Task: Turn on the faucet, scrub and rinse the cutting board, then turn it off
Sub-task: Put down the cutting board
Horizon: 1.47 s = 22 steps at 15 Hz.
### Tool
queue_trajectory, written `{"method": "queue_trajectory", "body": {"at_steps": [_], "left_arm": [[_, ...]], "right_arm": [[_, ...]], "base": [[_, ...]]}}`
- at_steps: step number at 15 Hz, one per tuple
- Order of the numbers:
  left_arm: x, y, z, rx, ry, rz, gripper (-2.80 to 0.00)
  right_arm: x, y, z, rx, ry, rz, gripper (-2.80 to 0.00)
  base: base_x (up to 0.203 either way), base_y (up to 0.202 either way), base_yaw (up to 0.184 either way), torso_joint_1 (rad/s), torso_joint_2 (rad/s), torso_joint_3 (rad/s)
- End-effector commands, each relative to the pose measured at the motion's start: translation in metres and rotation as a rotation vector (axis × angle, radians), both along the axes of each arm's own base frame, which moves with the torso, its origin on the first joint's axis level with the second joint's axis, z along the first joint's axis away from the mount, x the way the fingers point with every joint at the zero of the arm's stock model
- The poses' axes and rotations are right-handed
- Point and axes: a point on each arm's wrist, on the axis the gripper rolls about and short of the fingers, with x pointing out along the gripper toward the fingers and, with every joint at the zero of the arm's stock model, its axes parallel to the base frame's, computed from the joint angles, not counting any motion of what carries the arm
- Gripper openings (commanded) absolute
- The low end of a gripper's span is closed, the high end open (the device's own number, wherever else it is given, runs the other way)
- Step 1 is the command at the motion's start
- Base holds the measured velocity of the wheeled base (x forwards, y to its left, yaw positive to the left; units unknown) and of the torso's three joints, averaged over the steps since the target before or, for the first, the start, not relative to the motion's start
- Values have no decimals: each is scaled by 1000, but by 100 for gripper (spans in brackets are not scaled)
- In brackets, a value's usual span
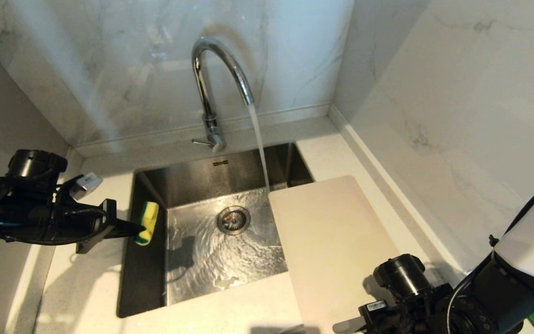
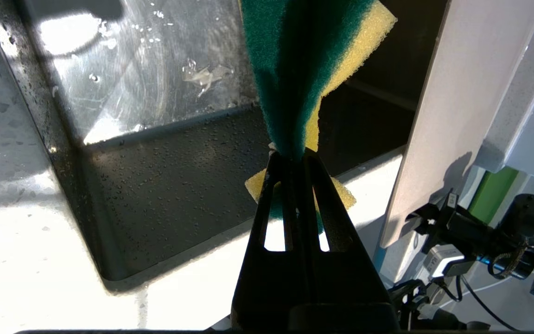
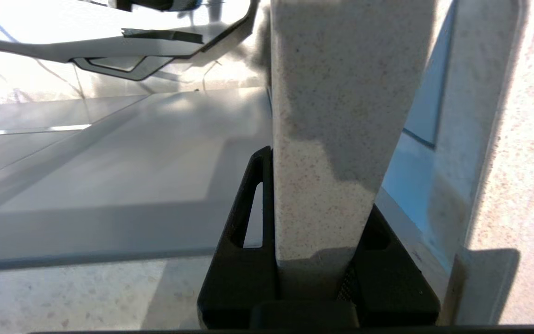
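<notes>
Water runs from faucet (image 1: 220, 74), upper middle. Cutting board (image 1: 332, 241) lower right, right gripper (image 3: 315, 260) jaws pinch its edge; may slip. Left gripper (image 1: 139, 228) jaws squeeze sponge (image 1: 147, 222), left of sink (image 1: 146, 278); could drop.

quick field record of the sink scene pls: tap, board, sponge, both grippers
faucet: on, water running into the sink
cutting board: partly over the sink's right edge, dry-looking, stream falls just past its far corner
sponge: yellow and green, pinched and folded, over the sink's left edge
left gripper: shut on the sponge
right gripper: shut on the near edge of the cutting board
scrubbing: not yet begun, sponge apart from the board
</notes>
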Motion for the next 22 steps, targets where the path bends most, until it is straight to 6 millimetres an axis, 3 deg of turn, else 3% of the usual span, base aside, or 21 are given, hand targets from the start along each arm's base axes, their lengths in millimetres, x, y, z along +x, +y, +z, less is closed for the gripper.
{"method": "queue_trajectory", "body": {"at_steps": [1, 12, 13, 22], "left_arm": [[0, -1, 0, -3, 4, -2, -280], [0, -1, 0, -4, 5, -1, -280], [0, -1, 0, -4, 3, -1, -280], [-4, -6, 3, -5, -3, -18, -280]], "right_arm": [[0, 2, -5, -8, 15, 18, -280], [5, 4, -5, 10, 13, 29, -280], [4, 4, -5, 9, 14, 29, 0], [-19, -3, 18, 79, -27, 23, 0]], "base": [[0, 0, 0, 0, 0, 0], [0, 0, 0, 0, 0, 0], [0, 0, 0, 0, 0, 0], [0, 0, 0, 0, 0, 0]]}}
